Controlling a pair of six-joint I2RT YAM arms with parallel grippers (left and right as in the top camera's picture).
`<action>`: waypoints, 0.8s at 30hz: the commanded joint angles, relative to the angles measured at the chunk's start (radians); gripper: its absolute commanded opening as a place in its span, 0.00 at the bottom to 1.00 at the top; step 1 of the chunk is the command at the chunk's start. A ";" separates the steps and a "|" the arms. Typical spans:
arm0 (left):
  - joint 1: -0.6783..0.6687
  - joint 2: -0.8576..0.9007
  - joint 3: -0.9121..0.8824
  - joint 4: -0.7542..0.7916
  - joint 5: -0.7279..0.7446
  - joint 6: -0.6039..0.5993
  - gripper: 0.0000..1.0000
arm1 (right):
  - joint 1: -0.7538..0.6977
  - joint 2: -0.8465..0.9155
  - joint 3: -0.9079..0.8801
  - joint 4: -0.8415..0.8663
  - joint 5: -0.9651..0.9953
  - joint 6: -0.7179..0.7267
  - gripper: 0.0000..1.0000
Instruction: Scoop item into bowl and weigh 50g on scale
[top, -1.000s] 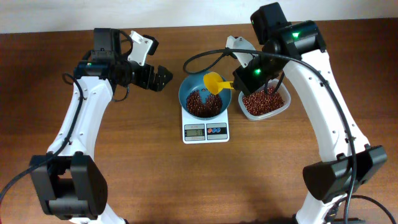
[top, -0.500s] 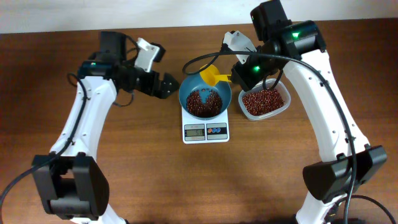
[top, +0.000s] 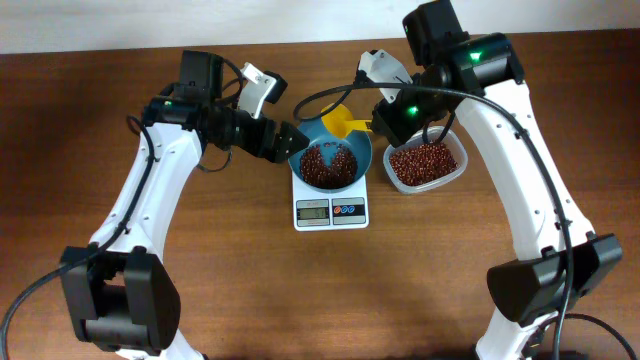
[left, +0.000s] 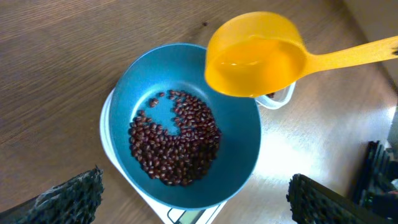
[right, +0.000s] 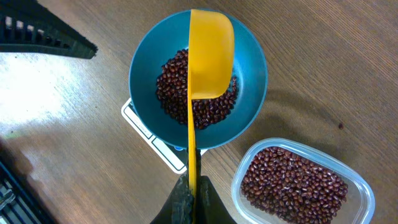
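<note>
The teal bowl (top: 306, 148) stands on the white scale (top: 331, 209) and holds a heap of red-brown beans (top: 327, 165). It also shows in the left wrist view (left: 242, 149) and the right wrist view (right: 252, 93). My right gripper (right: 192, 186) is shut on the handle of a yellow scoop (right: 210, 53), held empty over the bowl's far rim; the scoop also shows in the overhead view (top: 339, 122) and the left wrist view (left: 255, 56). My left gripper (top: 289, 140) is open, its fingers above the bowl's left rim (left: 193, 196).
A clear plastic container (top: 453, 181) of more beans (top: 422, 163) sits right of the scale; it also shows in the right wrist view (right: 364, 193). The scale's display and buttons (top: 331, 210) face the table's front.
My left gripper has moved right from the open table up to the bowl's left rim. The right gripper lifted the scoop up and back over the bowl's far rim, then held still.
</note>
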 joint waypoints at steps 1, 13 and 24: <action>0.002 0.007 0.020 0.003 -0.072 0.121 0.99 | 0.003 -0.008 0.019 0.003 -0.009 -0.011 0.04; 0.001 -0.058 0.021 0.124 -0.024 0.133 0.67 | 0.002 -0.008 0.019 0.009 0.036 -0.010 0.04; -0.007 -0.138 0.021 0.056 0.036 0.133 0.99 | 0.002 -0.008 0.019 0.020 0.036 -0.010 0.04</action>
